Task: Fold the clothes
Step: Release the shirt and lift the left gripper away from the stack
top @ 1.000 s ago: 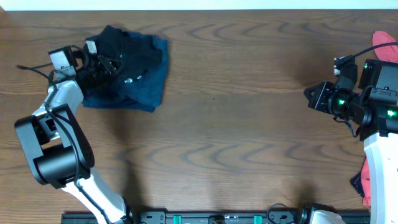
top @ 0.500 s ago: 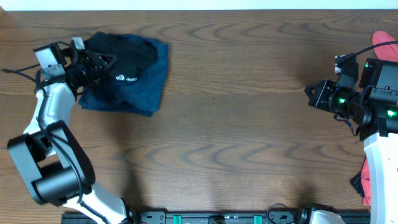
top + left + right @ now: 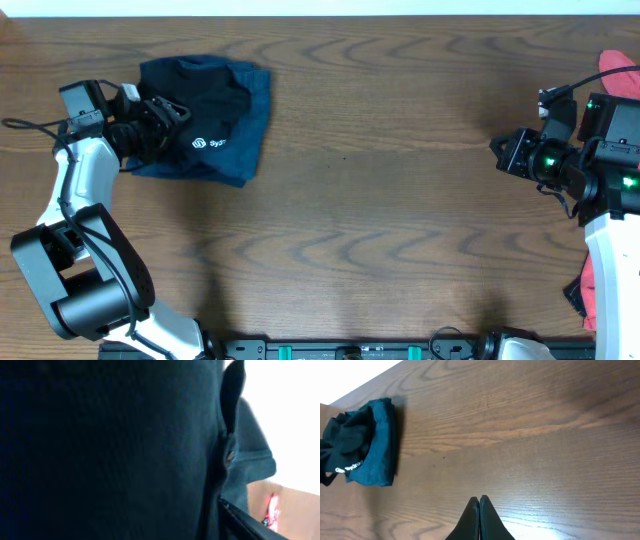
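Observation:
The clothes lie stacked at the table's back left. A black garment with a small white round logo is folded on top of navy-blue shorts. My left gripper sits at the stack's left edge, open, its jaws spread against the black cloth. In the left wrist view dark fabric fills the frame, and only one finger shows, at the lower right. My right gripper hovers over bare wood at the right, shut and empty. The stack appears far off in the right wrist view.
Coral-red pieces lie at the right table edge, one at the back and one near the front beside a dark scrap. The wooden table stretches between the two arms.
The left gripper shifted a little toward the front of the table, and its jaws have spread apart. The right arm has not moved.

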You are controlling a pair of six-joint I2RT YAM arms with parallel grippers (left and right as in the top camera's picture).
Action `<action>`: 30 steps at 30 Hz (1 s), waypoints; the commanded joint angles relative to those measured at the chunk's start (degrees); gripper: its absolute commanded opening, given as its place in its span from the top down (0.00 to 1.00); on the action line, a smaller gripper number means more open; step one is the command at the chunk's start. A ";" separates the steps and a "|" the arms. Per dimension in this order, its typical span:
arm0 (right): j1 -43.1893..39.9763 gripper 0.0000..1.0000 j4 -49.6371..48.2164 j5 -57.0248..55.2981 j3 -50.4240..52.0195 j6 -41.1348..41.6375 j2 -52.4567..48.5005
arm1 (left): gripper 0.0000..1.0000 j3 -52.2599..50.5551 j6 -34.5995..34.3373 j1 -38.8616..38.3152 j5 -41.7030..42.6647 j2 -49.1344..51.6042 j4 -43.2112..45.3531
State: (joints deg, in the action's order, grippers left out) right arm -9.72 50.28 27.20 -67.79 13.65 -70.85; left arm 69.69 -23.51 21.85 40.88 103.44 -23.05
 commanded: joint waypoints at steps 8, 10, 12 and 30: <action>0.02 0.99 0.57 0.02 0.13 -0.55 0.02 | 0.20 -0.35 9.51 0.24 2.16 -7.23 -2.99; 0.02 0.99 0.39 0.02 0.13 -0.61 0.02 | 0.20 -0.35 10.21 -0.13 2.12 -9.53 -4.39; 0.02 0.98 0.02 0.02 0.13 -0.59 0.02 | 0.20 -0.35 10.19 -0.44 2.19 -11.69 -6.36; 0.04 0.99 -1.42 0.02 0.13 -0.57 0.02 | 0.39 -0.37 30.10 -19.23 -29.09 -15.50 -12.13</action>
State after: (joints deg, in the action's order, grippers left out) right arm -9.69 48.97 27.18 -67.79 13.61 -70.85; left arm 69.67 4.05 4.95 25.08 87.46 -37.10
